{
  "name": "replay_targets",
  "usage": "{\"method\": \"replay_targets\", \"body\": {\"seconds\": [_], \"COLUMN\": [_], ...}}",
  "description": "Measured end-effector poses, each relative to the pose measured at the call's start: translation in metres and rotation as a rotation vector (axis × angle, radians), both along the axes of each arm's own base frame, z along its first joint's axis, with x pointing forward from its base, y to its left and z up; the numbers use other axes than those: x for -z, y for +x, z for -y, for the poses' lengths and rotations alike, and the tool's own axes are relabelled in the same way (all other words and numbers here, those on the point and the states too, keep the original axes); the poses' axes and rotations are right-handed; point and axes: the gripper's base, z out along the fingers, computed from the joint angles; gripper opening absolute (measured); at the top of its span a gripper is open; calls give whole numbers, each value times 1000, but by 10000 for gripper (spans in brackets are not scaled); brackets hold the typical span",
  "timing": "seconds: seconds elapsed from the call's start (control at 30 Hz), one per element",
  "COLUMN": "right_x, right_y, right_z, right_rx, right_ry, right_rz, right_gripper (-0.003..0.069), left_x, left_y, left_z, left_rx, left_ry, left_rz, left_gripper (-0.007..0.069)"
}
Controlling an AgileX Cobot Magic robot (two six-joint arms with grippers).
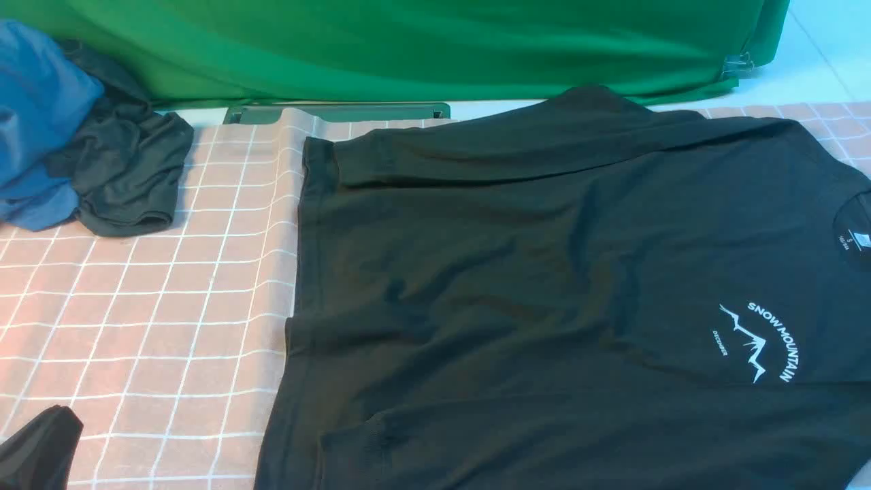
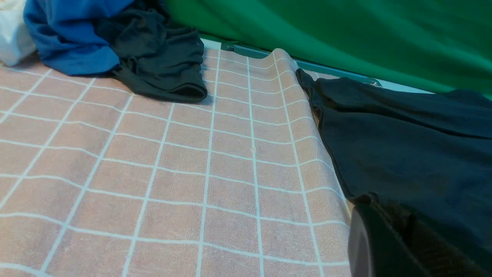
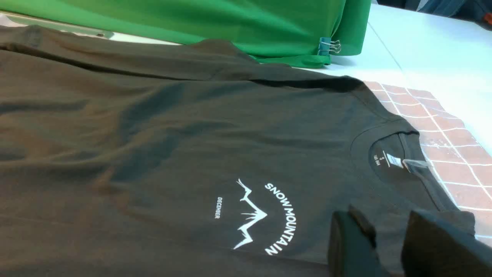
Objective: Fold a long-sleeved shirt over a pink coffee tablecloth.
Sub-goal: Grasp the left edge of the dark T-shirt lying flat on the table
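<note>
We see the long-sleeved shirt (image 1: 544, 272) lying chest-up across the right and middle of the pink coffee tablecloth (image 1: 136, 327). Its collar points right and its hem left. Its far sleeve is laid back along the far edge of the body, and the white "SNOW MOUNTAIN" print (image 1: 769, 347) sits near right.

On the far left, a crumpled dark grey garment (image 1: 129, 170) rests on the tablecloth, touching a blue cloth (image 1: 41, 109). A green backdrop cloth (image 1: 408, 47) hangs along the far side, held by a binder clip (image 3: 329, 46) at its right end.

Our left gripper (image 1: 47, 435) sits at the near left corner over bare tablecloth, apart from the shirt's hem. It is closed with nothing in it.

Our right gripper (image 3: 384, 227) shows only in its own wrist view. It hovers beside the collar with its jaws partly apart, and shirt fabric shows through the gap. We see nothing gripped between them.
</note>
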Motion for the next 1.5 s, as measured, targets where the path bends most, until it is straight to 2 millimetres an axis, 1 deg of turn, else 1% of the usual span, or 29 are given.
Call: {"method": "replay_targets", "body": {"seconds": [0.63,0.7,0.8,0.87,0.97,1.0,1.03,1.07,1.1,1.13,1.17,1.2,1.23,1.3,1.37,1.4,1.47,1.5], "right_x": [0,0,0,0,-1,-1,-1,-2,-6,-10,-11,-21,-25,-32,-37,-38,-40,-40], "right_y": [0,0,0,0,0,0,0,0,1,1,1,1,0,-1,-2,-2,-3,-3], "right_z": [0,0,0,0,0,0,0,0,-1,-1,-1,-1,0,1,2,2,3,3], "right_rx": [0,0,0,0,0,0,0,0,0,0,0,4,3,-3,-13,-15,-18,-18], "right_ry": [0,0,0,0,0,3,9,31,97,167,182,335,403,538,611,618,615,616], "right_rz": [0,0,0,2,6,9,10,26,60,105,117,222,260,337,394,408,431,431], "right_gripper": [249,249,249,249,249,249,249,249,249,249,249,249,249,249,249,249,249,249], "left_x": [-1,-7,-18,-23,-31,-37,-37,-44,-52,-56,-57,-72,-82,-112,-146,-159,-184,-193], "left_y": [0,1,1,1,0,-2,-2,-4,-8,-11,-11,-17,-21,-29,-32,-29,-14,-6], "left_z": [0,1,1,-1,-6,-9,-9,-14,-18,-20,-20,-21,-19,-14,-7,-4,0,0], "left_rx": [-1,-4,-21,-35,-56,-69,-70,-81,-84,-74,-69,-22,8,75,116,110,54,35], "left_ry": [0,-138,-441,-572,-669,-706,-716,-771,-828,-879,-884,-935,-929,-868,-791,-761,-666,-623], "left_rz": [14,76,184,249,343,415,426,517,623,683,697,792,822,849,775,708,475,410], "left_gripper": [13,13,13,13,13,13,13,13,13,13,13,13,13,13,13,13,13,13]}}
